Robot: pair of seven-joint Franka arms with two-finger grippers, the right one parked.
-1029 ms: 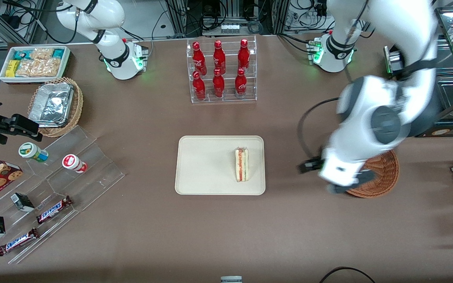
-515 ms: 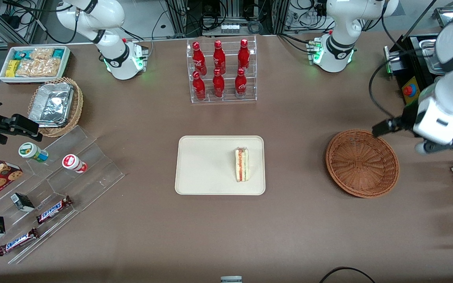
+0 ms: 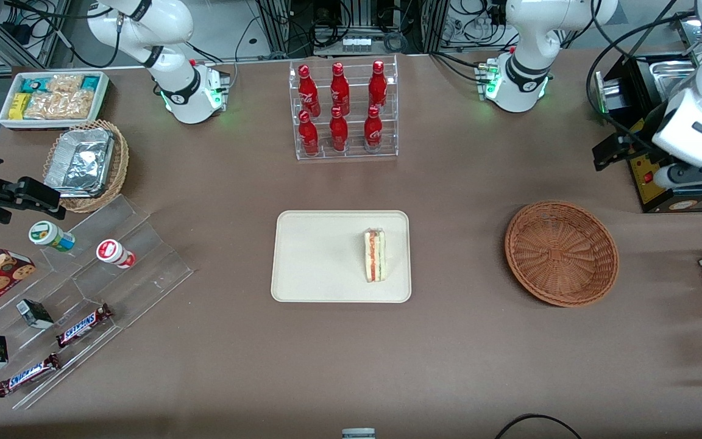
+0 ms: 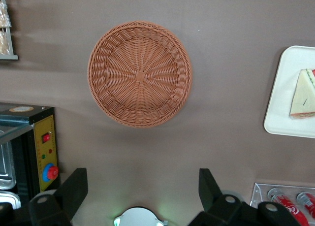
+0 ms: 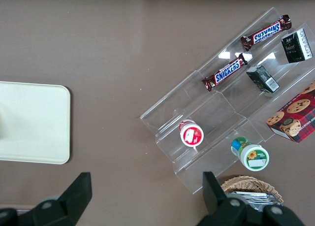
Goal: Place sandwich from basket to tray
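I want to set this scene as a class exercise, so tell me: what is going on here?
The sandwich lies on the tray, near the end closest to the basket, which holds nothing. The gripper is open and carries nothing; it is raised over the table at the working arm's end, farther from the front camera than the basket, beside a black box with a red button. Judging by how things lie, the move from basket to tray looks done.

Gripper (image 4: 140, 186) hangs high with fingers spread wide, nothing between them, above bare table near the black control box (image 3: 662, 177). Basket (image 3: 561, 253) holds nothing. Open tabletop separates basket from tray (image 3: 320, 256). Bottle rack (image 3: 343, 110) stands well clear, apparently no obstruction.
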